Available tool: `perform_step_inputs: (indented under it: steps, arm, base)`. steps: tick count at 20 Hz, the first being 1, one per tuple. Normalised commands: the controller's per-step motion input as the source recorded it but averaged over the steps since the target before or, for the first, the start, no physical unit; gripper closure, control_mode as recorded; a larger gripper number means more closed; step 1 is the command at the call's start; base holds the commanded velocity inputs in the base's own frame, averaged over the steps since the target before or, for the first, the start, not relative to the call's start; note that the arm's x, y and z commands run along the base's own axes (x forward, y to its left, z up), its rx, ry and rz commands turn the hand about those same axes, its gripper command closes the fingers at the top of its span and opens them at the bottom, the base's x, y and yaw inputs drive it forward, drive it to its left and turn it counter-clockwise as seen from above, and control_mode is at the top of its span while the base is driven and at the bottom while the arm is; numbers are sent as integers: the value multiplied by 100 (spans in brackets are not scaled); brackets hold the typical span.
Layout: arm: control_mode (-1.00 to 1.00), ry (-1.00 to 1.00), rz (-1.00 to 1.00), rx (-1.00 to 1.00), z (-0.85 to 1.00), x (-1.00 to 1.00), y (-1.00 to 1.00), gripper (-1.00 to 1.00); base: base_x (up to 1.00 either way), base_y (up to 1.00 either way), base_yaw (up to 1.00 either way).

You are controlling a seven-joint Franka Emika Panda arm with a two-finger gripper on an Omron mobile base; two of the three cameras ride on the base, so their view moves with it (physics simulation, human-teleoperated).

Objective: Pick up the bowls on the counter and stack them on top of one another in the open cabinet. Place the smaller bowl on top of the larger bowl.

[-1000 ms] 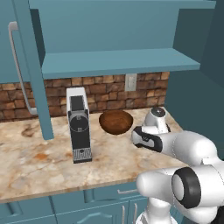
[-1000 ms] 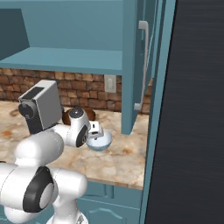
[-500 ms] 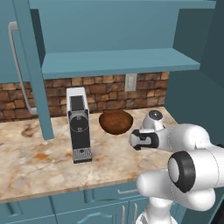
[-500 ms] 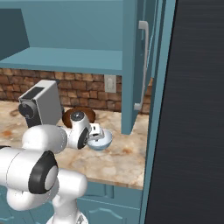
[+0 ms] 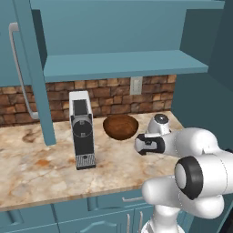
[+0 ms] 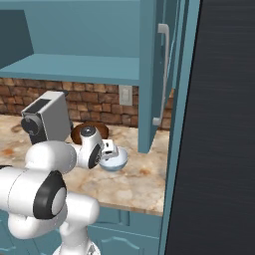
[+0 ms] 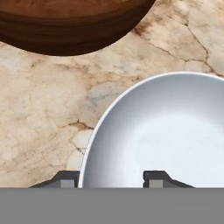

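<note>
The pincer (image 7: 111,178) straddles the near rim of the small white bowl (image 7: 166,131), one finger inside, one outside; whether it already pinches, I cannot tell. This glossy round bowl sits on the veined beige counter (image 7: 39,113), near the wide wood-grain brown bowl (image 7: 65,22). The white arm (image 5: 191,143) reaches low and forward.

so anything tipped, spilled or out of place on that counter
Nothing stands out. The brown wooden bowl and the small white bowl both sit upright on the marbled counter, apart, with no spill. The gripper straddles the white bowl's rim.
</note>
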Motion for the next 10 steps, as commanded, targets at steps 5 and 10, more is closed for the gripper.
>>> perform_step_inputs:
  steps: [5, 10]
  arm:
    - [-100, 0, 0, 0, 0, 0, 0, 100]
    - [-100, 0, 0, 0, 19, 3, 0, 100]
  base:
    - [0, 0, 0]
    - [0, 0, 0]
